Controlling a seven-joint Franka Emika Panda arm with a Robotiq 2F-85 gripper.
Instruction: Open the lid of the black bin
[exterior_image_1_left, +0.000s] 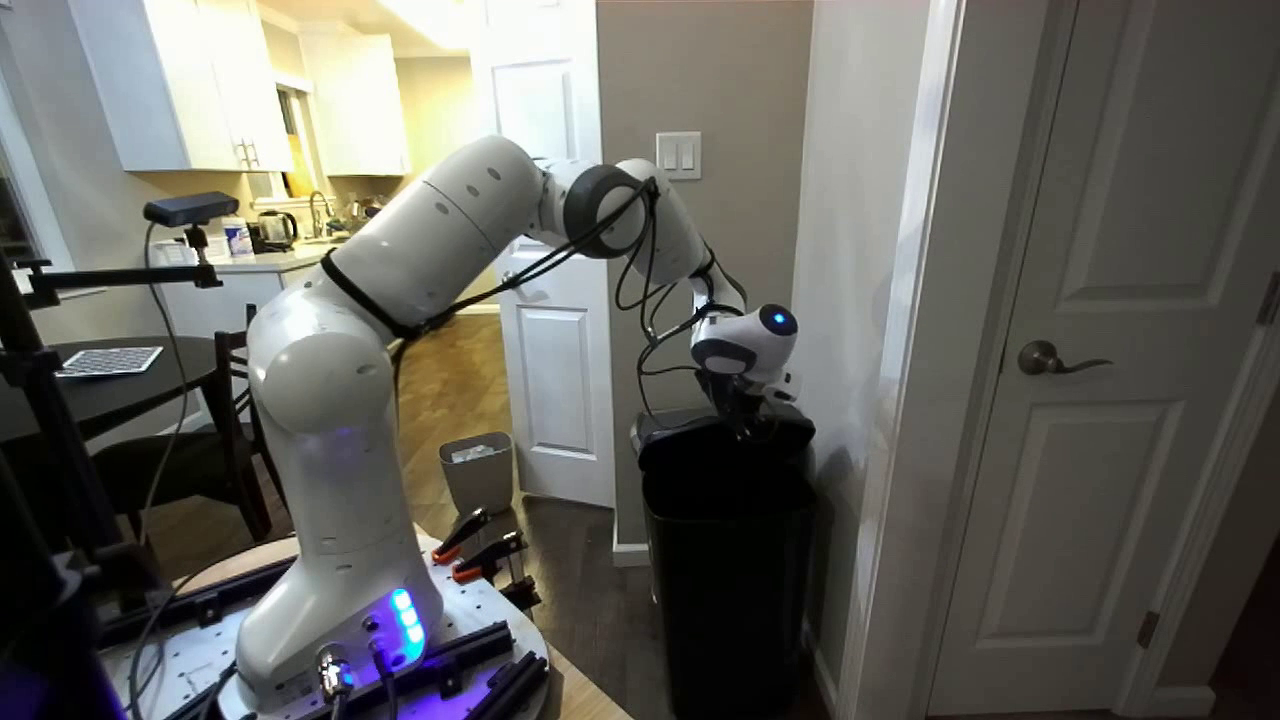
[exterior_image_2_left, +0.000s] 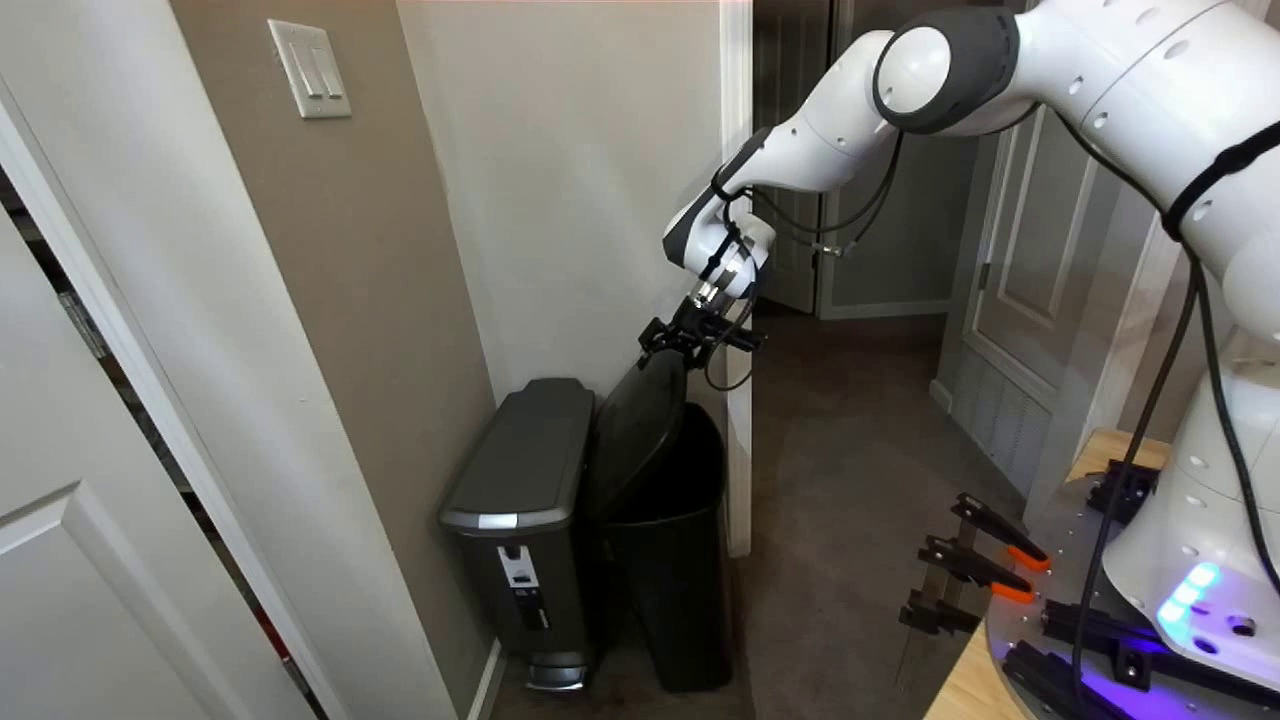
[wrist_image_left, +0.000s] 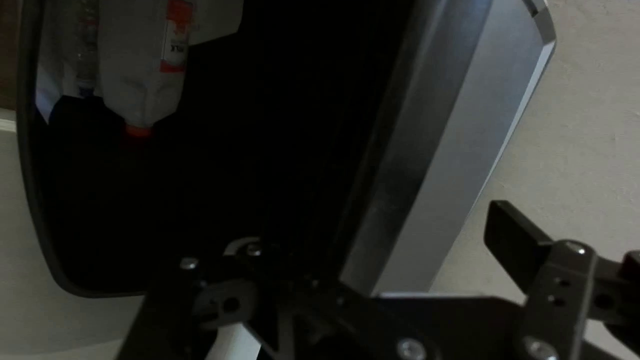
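The black bin (exterior_image_1_left: 730, 600) stands by the wall; it also shows in an exterior view (exterior_image_2_left: 670, 600). Its lid (exterior_image_2_left: 632, 440) is raised and tilted steeply, leaving the opening exposed; the lid shows as a dark curved panel in an exterior view (exterior_image_1_left: 690, 448). My gripper (exterior_image_2_left: 698, 345) is at the lid's upper edge; it also shows in an exterior view (exterior_image_1_left: 745, 412). In the wrist view my gripper (wrist_image_left: 375, 227) has its fingers wide apart, nothing clearly clamped. The bin's rim (wrist_image_left: 32, 200) and dark interior show there; the lid's outline merges with the dark.
A grey step bin (exterior_image_2_left: 530, 450) with its lid down stands beside the black bin. A milk jug (wrist_image_left: 145, 85) lies inside the black bin. A small wastebasket (exterior_image_1_left: 478, 485), white door (exterior_image_1_left: 555, 330) and wall (exterior_image_2_left: 580, 200) are nearby. Cables (exterior_image_1_left: 650, 330) hang from the arm.
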